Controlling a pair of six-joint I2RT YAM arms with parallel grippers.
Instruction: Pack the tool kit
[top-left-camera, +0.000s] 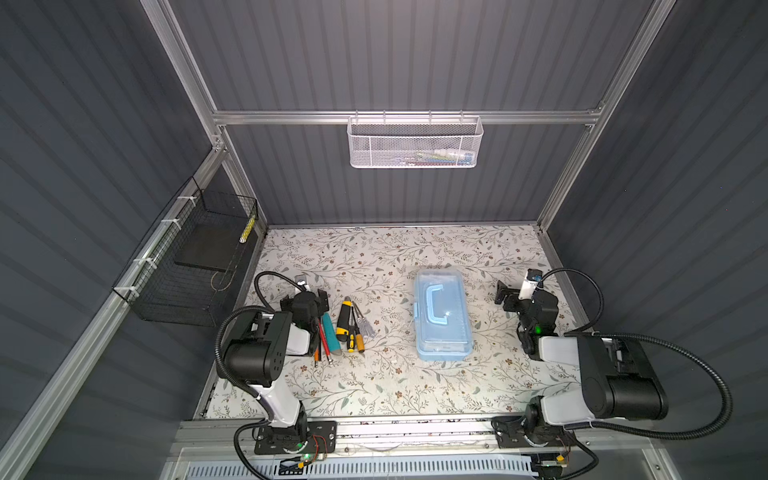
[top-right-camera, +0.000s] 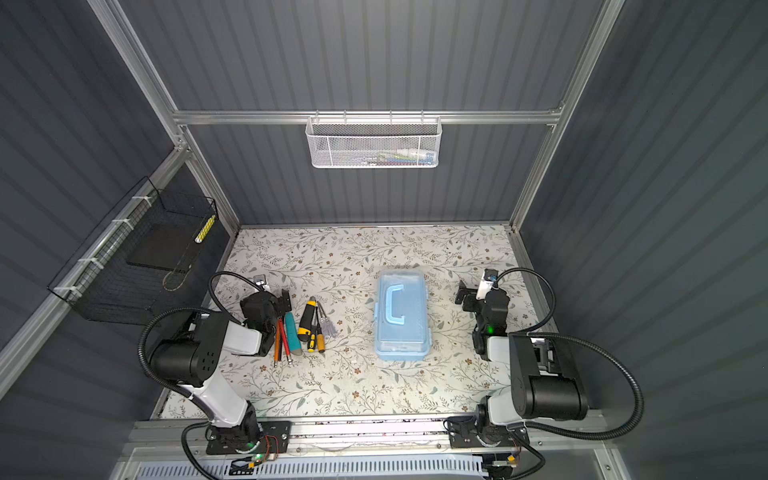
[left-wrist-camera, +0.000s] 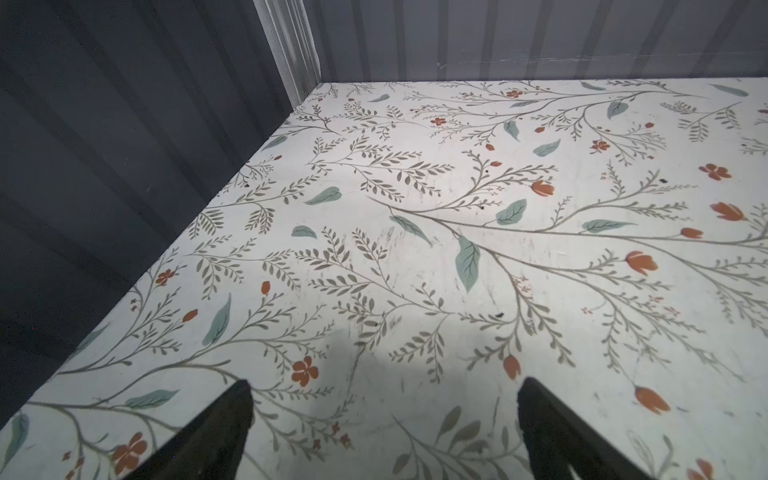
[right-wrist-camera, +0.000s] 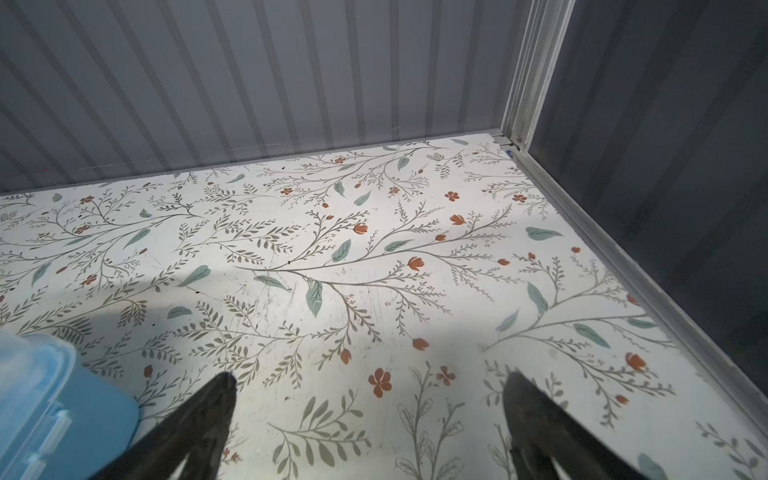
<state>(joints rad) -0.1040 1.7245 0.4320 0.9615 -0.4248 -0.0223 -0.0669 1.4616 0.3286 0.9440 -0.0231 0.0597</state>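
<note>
Fingers on both arms stand wide apart and hold nothing. The left wrist view shows the left gripper with only bare floral table between its fingertips, and the right wrist view shows the same for the right gripper. A corner of the tool kit box sits just beside its near fingertip.

By my reading the packing has not started. In a top view the loose tools lie in a tight row on the table, next to the left gripper and well apart from the box. There are thin red and orange shafts, a teal-handled piece, the yellow-black utility knife, two yellow-black screwdrivers and a small silvery bundle that I take for the hex keys. All lie roughly parallel, lengthwise away from me. Every one of them has yet to go in.

Further in, about mid-table and nearer the right arm, the box rests flat with its clear lid down. Its light-blue arched handle is folded flat on the lid, and a small blue latch faces the tools. Glare on the lid keeps me from seeing what is inside. I judge the lid must be opened before anything else.

Beyond that, off the table, a black wire basket hangs on the left wall and a white mesh basket on the back rail.
</note>
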